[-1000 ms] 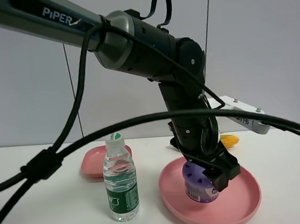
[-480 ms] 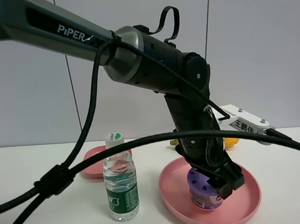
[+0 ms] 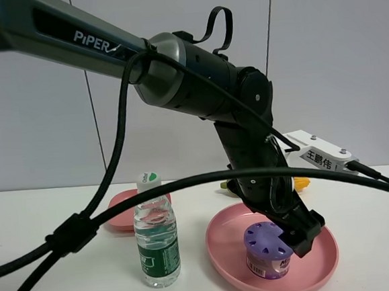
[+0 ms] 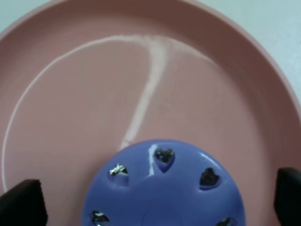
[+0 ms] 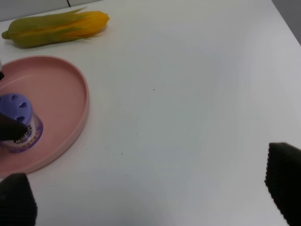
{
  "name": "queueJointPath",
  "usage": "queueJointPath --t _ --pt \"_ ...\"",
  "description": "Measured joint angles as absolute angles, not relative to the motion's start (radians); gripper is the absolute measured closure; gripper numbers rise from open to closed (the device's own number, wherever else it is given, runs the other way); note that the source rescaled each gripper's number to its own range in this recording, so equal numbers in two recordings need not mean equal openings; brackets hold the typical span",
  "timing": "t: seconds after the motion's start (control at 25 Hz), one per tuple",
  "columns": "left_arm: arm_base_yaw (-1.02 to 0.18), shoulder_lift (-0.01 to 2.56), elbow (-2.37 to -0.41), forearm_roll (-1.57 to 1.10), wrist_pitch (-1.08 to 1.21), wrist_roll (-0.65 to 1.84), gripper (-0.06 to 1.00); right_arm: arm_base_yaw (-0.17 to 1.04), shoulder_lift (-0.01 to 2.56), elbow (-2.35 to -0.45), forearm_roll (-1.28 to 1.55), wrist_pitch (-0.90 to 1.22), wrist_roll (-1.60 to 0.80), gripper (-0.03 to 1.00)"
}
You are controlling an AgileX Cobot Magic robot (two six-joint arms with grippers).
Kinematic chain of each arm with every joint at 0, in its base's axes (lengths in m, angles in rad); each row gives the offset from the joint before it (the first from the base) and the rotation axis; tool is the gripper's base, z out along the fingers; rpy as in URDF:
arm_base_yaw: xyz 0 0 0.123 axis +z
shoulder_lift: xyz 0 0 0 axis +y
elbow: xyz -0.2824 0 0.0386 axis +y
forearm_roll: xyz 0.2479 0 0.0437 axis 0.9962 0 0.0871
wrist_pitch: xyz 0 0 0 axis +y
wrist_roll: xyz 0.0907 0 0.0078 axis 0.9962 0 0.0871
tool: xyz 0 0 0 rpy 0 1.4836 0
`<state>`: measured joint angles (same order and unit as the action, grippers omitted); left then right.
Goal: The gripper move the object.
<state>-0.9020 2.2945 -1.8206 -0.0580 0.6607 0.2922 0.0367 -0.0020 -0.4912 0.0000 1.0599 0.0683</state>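
Observation:
The object, a squat can with a purple domed lid (image 3: 267, 250), stands upright in the big pink plate (image 3: 224, 261). My left gripper (image 3: 292, 235) hangs just above and to the right of it. In the left wrist view the can's lid (image 4: 162, 188) sits between the two dark fingertips (image 4: 21, 202), which stand wider than the can and do not touch it. The can also shows in the right wrist view (image 5: 19, 121) on the plate (image 5: 70, 94). My right gripper (image 5: 150, 197) is open and empty over bare white table.
A clear water bottle with a green label (image 3: 155, 233) stands left of the plate. A smaller pink plate (image 3: 122, 208) lies behind it. A corn cob (image 5: 56, 27) lies beyond the big plate. A thick black cable (image 3: 86, 221) crosses the front.
The left gripper lowered the can onto the pink plate, then opened and drew slightly up and to the right. The can now stands free.

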Motion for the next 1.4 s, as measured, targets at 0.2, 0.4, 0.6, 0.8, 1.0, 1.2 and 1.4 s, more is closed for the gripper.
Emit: queueJointPath --t 0.2,0.4,0.6,0.8,1.0,1.2,1.4 --pt "-0.902 2.242 -1.821 -0.037 0.702 0.291 -0.04 0.037 -0.002 -0.491 0.000 1.060 0.068 -0.03" --pt "-0.864 2.093 -1.821 0.027 0.706 0.290 -0.05 0.037 -0.002 -0.491 0.000 1.060 0.068 -0.03" --pt "-0.733 1.968 -1.821 0.093 0.703 0.288 -0.05 0.037 -0.002 -0.491 0.000 1.060 0.068 -0.03" --pt "-0.550 1.890 -1.821 0.100 0.746 0.234 -0.05 0.037 -0.002 -0.491 0.000 1.060 0.068 -0.03" --pt "-0.379 1.827 -1.821 0.079 0.867 0.134 -0.05 0.037 -0.002 -0.491 0.000 1.060 0.068 -0.03" --pt "-0.245 1.765 -1.805 0.076 0.953 0.095 -0.05 0.037 -0.002 -0.491 0.000 1.060 0.068 -0.03" --pt "-0.119 1.643 -1.657 0.076 0.934 0.094 -0.05 0.037 -0.002 -0.491 0.000 1.060 0.068 -0.03"
